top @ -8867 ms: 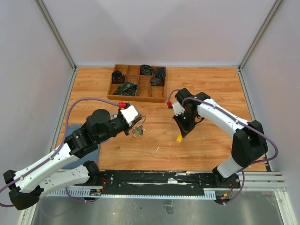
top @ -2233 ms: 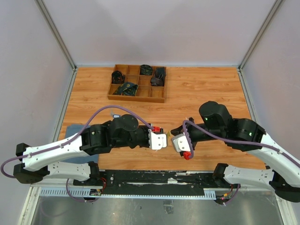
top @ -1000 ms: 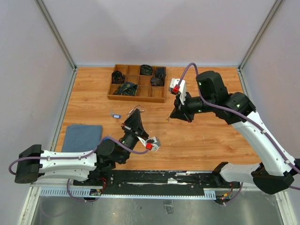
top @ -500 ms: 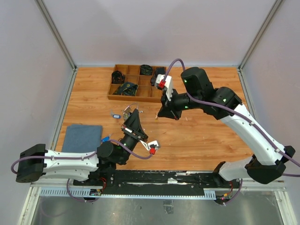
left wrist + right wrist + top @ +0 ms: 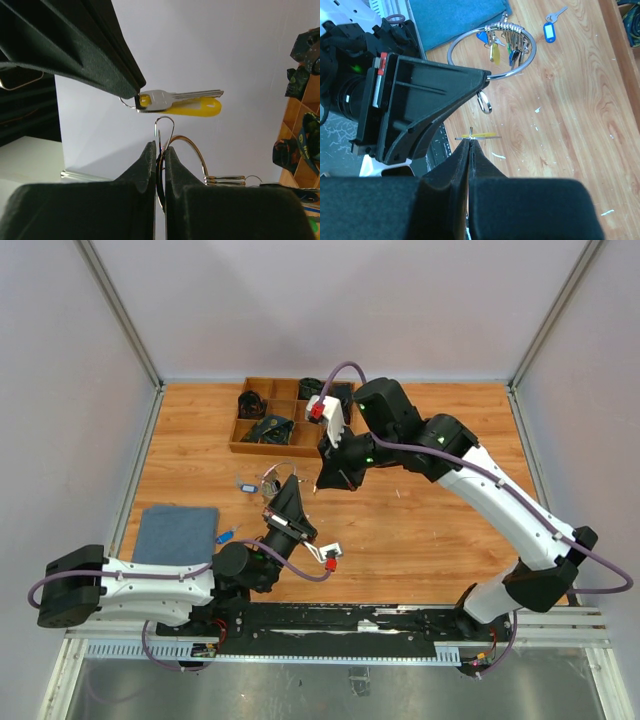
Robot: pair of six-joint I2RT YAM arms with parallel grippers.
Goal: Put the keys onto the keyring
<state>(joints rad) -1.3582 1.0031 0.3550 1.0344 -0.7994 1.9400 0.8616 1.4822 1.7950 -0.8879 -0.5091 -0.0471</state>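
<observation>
In the left wrist view my left gripper [image 5: 159,150] is shut on the thin silver keyring [image 5: 196,149]. Its fingers point roughly sideways, and several keys [image 5: 225,179] hang stacked on the wire. Just above the keyring, a yellow-headed key [image 5: 182,102] lies level, pinched at its head end by my right gripper [image 5: 135,95], which is shut. The right wrist view shows that key [image 5: 479,135] edge-on at the tip of the right gripper [image 5: 470,140]. Beyond it are the keyring [image 5: 470,35] and its bunch of keys [image 5: 502,42]. From above, the two grippers [image 5: 292,482] [image 5: 322,486] nearly meet.
A wooden compartment tray [image 5: 292,450] holding dark items stands at the back, just behind the right wrist. A blue cloth [image 5: 175,533] lies at the left. A small blue tag [image 5: 550,31] with a key rests on the table [image 5: 440,510] near the keyring.
The right arm has swung left with the yellow key, ending right beside the left gripper's tip. The left gripper has kept its hold on the keyring and barely shifted.
</observation>
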